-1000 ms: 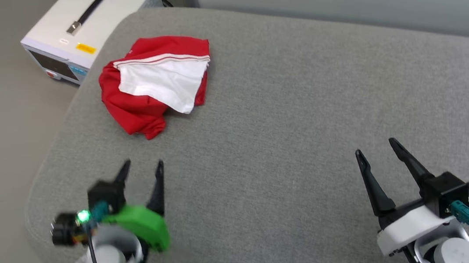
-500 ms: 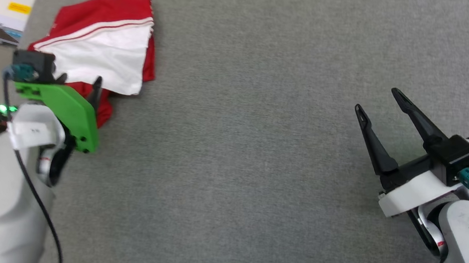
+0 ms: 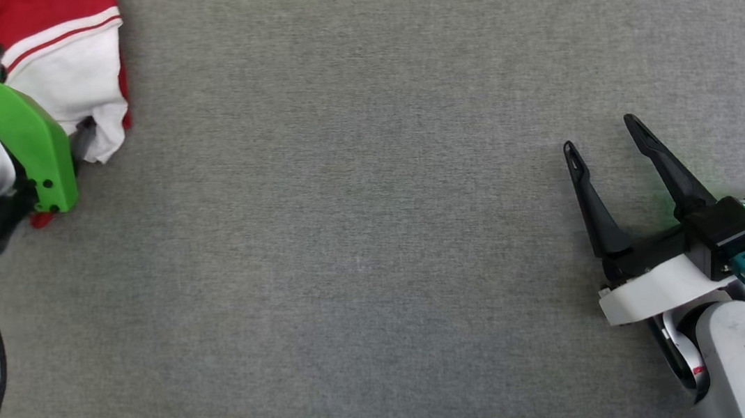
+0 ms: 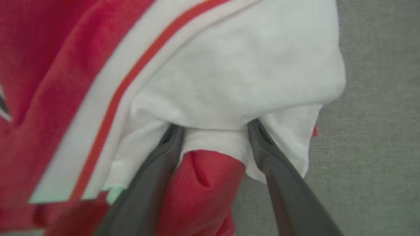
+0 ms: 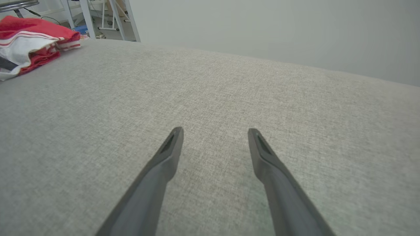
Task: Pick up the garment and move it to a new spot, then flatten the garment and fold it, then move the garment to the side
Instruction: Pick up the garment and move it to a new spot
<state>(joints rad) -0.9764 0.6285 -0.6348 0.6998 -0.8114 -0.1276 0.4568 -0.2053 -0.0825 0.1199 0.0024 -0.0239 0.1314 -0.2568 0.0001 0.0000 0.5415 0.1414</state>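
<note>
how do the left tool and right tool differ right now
Left tool straddles a white fold of the crumpled red-and-white shirt; right tool hangs over plain grey fabric surface, far from it. Left tool carries a green mount; right tool a white mount. Both have dark fingers, spread open.

Garment point(image 4: 229, 65): soft matt cloth. Grey surface point(image 3: 348, 240): coarse woven fabric, matt. Green bracket point(image 3: 31, 136): smooth, probably plastic.

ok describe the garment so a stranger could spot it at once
Start from the wide grey cushion; toward its far left edge, by the left gripper, lies the garment, crumpled. It is the one red cloth, with a white sleeve edged in a red stripe.
</note>
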